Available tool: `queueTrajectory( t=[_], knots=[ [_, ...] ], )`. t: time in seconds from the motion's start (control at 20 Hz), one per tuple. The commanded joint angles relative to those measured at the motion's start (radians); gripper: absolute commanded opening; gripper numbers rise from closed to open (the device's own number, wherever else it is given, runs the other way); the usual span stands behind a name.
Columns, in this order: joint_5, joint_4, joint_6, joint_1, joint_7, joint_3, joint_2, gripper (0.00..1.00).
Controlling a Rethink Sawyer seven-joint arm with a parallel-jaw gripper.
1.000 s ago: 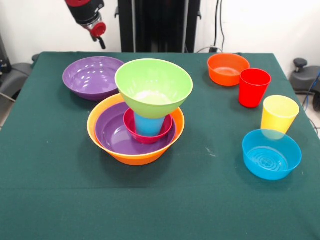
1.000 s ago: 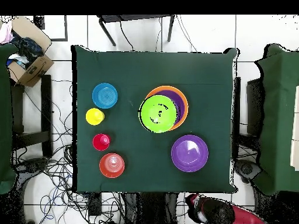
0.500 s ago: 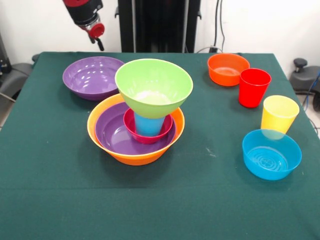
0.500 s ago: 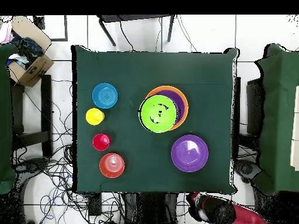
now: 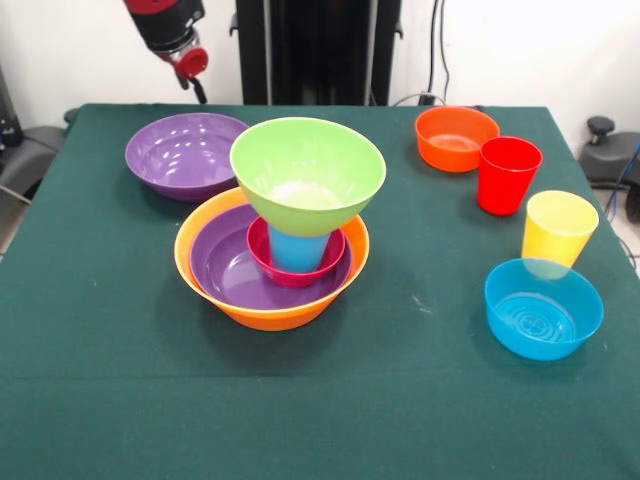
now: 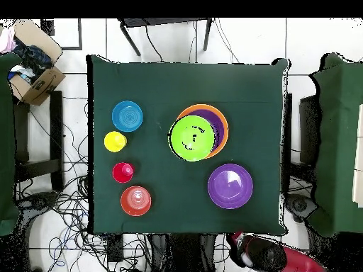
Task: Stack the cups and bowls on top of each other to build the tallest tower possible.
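The tower (image 5: 272, 240) stands mid-table: a large orange bowl (image 5: 262, 312) holds a purple bowl (image 5: 225, 268), a small pink-red bowl (image 5: 290, 275) and a blue cup (image 5: 297, 250), with a lime green bowl (image 5: 307, 172) (image 6: 192, 138) resting on the cup. A second purple bowl (image 5: 185, 152) (image 6: 230, 185) sits alone behind it. A small orange bowl (image 5: 456, 137), red cup (image 5: 508, 174), yellow cup (image 5: 558, 227) and small blue bowl (image 5: 543, 307) line the right side. My gripper (image 5: 193, 70) hangs low by the table's far left corner, off the cloth in the overhead view (image 6: 244, 249).
The green cloth table (image 5: 100, 400) has its edges close around the items. Beside the table in the overhead view lie a cardboard box (image 6: 32, 78), tangled cables (image 6: 71, 227) and a chair frame (image 6: 166, 28).
My gripper has moved slightly toward the purple bowl. Bowls and cups have not moved.
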State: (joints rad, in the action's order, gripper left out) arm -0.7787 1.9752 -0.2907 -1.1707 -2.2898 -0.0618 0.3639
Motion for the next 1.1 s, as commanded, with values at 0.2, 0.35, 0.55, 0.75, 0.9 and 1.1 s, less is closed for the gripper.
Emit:
queueTrajectory(
  t=[0.2, 0.35, 0.55, 0.75, 0.9, 1.1],
  knots=[
    [0.072, -0.069, -0.056, 0.026, 0.032, -0.117, 0.06, 1.0],
    [0.08, -0.062, -0.074, 0.028, 0.036, -0.115, 0.079, 1.0],
    [0.092, -0.06, -0.097, 0.02, 0.051, -0.121, 0.095, 1.0],
    [0.104, -0.078, -0.098, 0.004, 0.059, -0.134, 0.08, 1.0],
    [0.11, -0.095, -0.08, -0.004, 0.055, -0.136, 0.06, 1.0],
    [0.119, -0.108, -0.053, -0.018, 0.045, -0.146, 0.037, 1.0]
  ],
)
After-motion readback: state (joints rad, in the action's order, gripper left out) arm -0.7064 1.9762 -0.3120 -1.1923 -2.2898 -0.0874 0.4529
